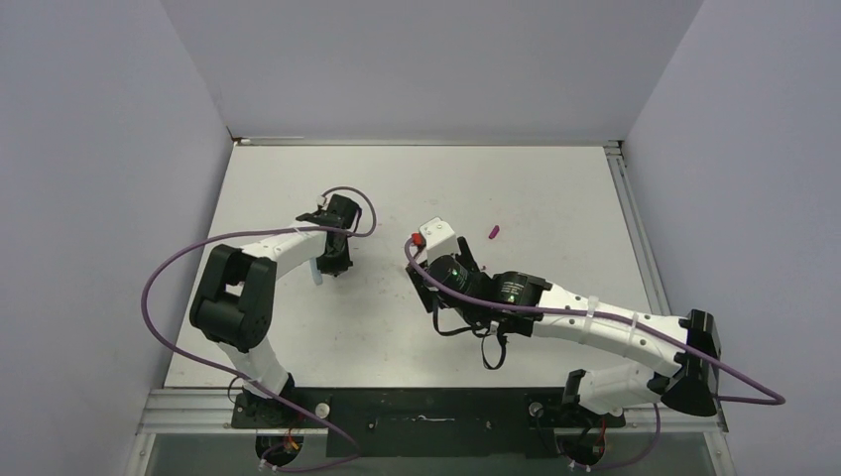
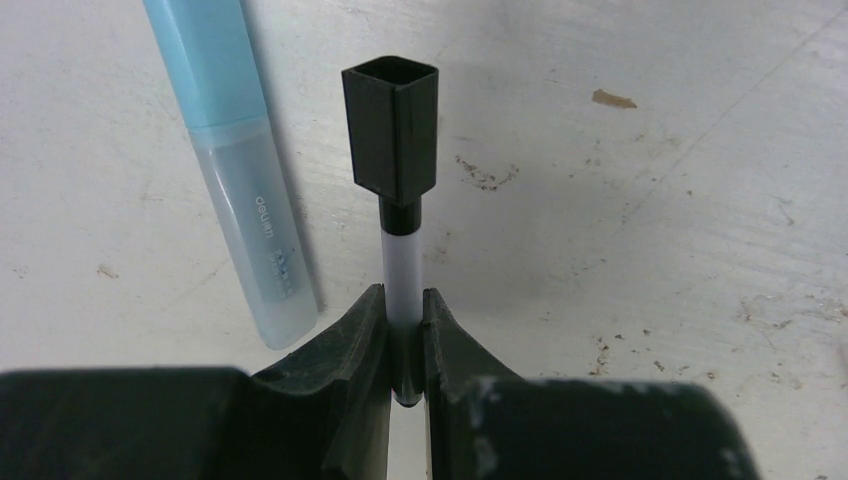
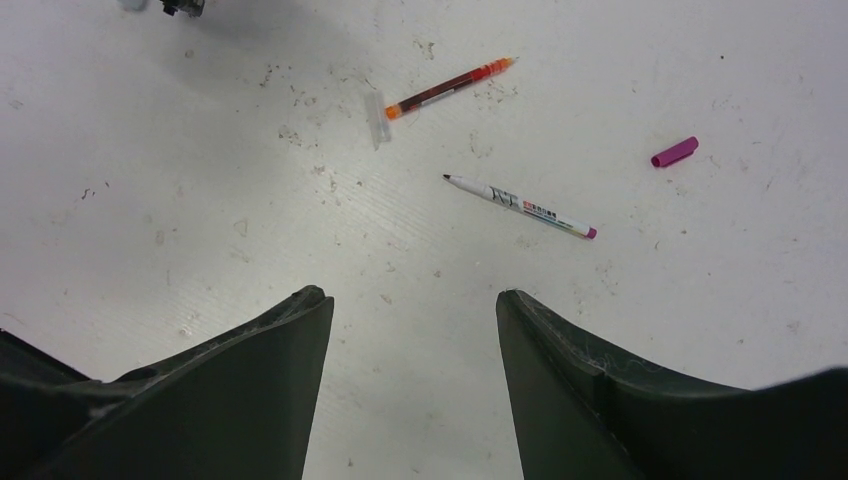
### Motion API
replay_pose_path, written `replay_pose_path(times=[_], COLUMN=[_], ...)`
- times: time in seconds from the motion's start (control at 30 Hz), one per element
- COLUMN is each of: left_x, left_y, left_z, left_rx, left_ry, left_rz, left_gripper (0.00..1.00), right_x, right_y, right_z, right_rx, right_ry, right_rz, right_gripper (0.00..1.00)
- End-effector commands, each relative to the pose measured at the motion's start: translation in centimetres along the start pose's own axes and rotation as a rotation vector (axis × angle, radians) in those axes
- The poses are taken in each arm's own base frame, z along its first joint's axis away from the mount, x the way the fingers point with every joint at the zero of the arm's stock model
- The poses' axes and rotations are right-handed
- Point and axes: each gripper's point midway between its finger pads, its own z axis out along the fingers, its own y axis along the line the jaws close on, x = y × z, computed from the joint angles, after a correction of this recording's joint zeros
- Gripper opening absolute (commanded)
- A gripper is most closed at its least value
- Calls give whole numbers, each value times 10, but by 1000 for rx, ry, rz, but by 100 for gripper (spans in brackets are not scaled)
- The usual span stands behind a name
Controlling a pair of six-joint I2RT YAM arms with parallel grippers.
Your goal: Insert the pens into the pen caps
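top external: grey walls [image 1: 426,59]; white table [image 1: 555,188]; purple cap [image 1: 493,232]

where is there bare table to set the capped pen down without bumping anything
Bare: the far strip of the table along the back wall, and the near stretch between the two arm bases. Crowded: ahead of the right gripper, where the red pen, clear cap, white pen and magenta cap lie.

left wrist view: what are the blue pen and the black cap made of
The blue pen: plastic by the look, opaque matte blue body, frosted see-through part with print. The black cap on the white pen: likely hard plastic, smooth with a slight sheen, thin-walled hollow square.
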Motion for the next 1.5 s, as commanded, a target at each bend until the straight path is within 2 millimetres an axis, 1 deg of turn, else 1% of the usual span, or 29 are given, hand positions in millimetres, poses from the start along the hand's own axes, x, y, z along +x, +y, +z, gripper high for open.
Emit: replay_pose_path(times=[0.0, 0.1, 0.17, 0.27, 0.43, 0.57, 0.7, 0.87, 0.97, 1.07, 1.27, 1.33, 1.37, 1.4, 1.47], left_x=[-13, -8, -5, 1, 2, -4, -18, -42, -51, -56, -51, -45, -43, -41, -35], left_y=[0, 0, 1, 3, 5, 4, 0, -8, -8, -9, -20, -23, -23, -22, -23], left_z=[0, 3, 5, 7, 5, -3, -21, -56, -76, -96, -127, -132, -136, -138, -144], left_rx=[-13, -18, -23, -29, -29, -13, 29, 121, 157, 210, 373, 421, 436, 440, 474], left_ry=[-13, 4, 12, 24, 25, 6, -31, -113, -151, -193, -272, -286, -295, -303, -305], left_rz=[-34, -35, -33, -32, -31, -32, -31, -5, 30, 56, 117, 142, 151, 158, 179], left_gripper=[0, 1, 6, 10, 24, 33, 39, 46, 48, 51, 54, 55, 55, 55, 56], right_x=[-13, -11, -9, -8, -8, -9, -11, -16, -17, -22, -32, -33, -31, -32, -31], right_y=[-7, -7, -7, -8, -9, -9, -10, -15, -16, -18, -21, -25, -25, -28, -30], right_z=[-11, -11, -11, -11, -11, -12, -12, -10, -6, 1, 24, 35, 44, 49, 65], right_rx=[-19, -24, -24, -27, -26, -25, -21, -5, -7, -12, -7, 14, 27, 38, 69], right_ry=[-55, -52, -47, -44, -42, -42, -41, -38, -30, -20, 2, 18, 35, 38, 59], right_rz=[29, 26, 24, 20, 18, 19, 22, 27, 36, 62, 113, 139, 151, 168, 205], right_gripper=[62, 62, 63, 63, 63, 64, 64, 67, 70, 72, 73, 73, 73, 72, 71])
